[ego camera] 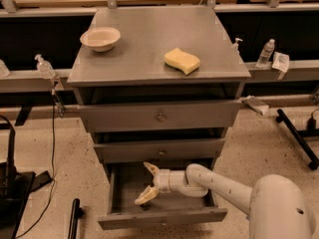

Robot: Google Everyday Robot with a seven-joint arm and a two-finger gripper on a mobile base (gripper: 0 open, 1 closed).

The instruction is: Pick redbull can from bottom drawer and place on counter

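Where one bottom drawer gapes, one claw inside

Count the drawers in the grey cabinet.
3, stacked: top drawer under the counter, middle drawer below it, bottom drawer pulled out, with the hand open inside it. None seem hidden.

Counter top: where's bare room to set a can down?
The counter is bare between the bowl and the sponge, along the back edge, and at the front left. Tight spot: the open bottom drawer, where the gripper sits, fingers spread.
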